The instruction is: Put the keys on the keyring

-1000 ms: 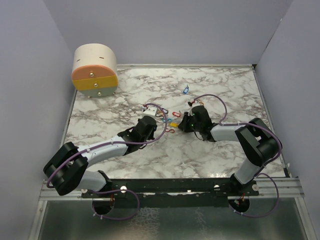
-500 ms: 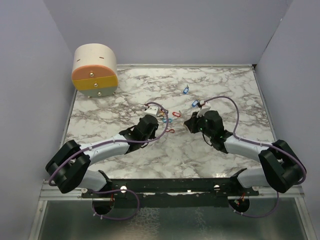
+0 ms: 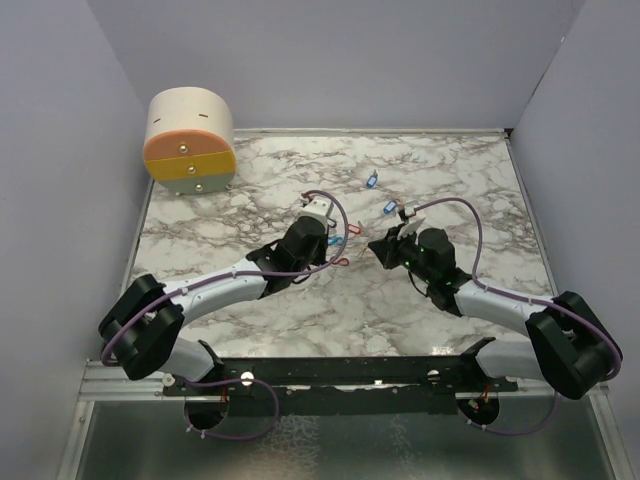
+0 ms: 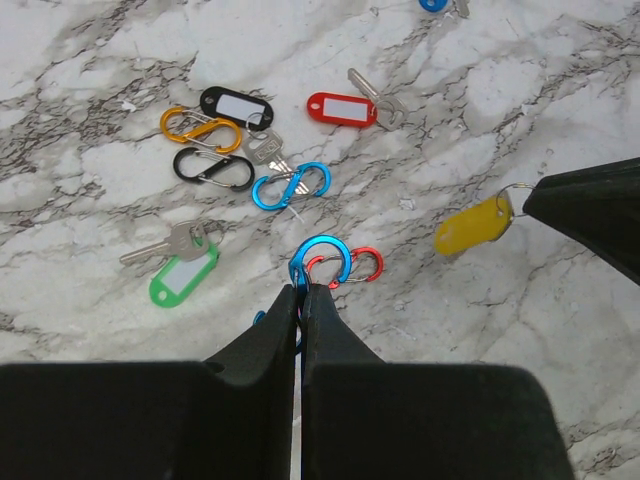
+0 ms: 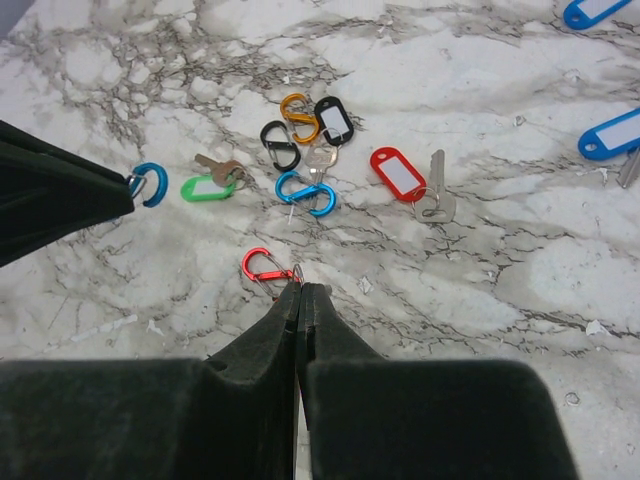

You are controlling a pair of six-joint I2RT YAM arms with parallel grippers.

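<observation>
- Since a second ago the right arm has swung its elbow out wide. The yellow key tag (image 4: 470, 226) has left the surface (image 3: 460, 165) and hangs by its wire ring from the right claw (image 5: 299, 290), which is clenched.
- Left claw (image 4: 302, 290): clenched on a blue carabiner (image 4: 320, 257), held up facing the right claw — near it, not touching.
- Red carabiner (image 4: 348, 266): flat on the surface between the two claws.
- Loose cluster just beyond:
  - green key tag (image 4: 183, 278) with a metal key
  - red key tag (image 4: 341, 108) with a metal key
  - black tag (image 4: 237, 106)
  - orange carabiner (image 4: 200, 128)
  - black carabiner (image 4: 213, 168)
  - blue double-loop clip (image 4: 291, 186)
- Blue key tag (image 3: 371, 181), and a second one (image 3: 390, 208): farther back, apart from the cluster.
- Round drawer box (image 3: 190, 140): far left corner.
</observation>
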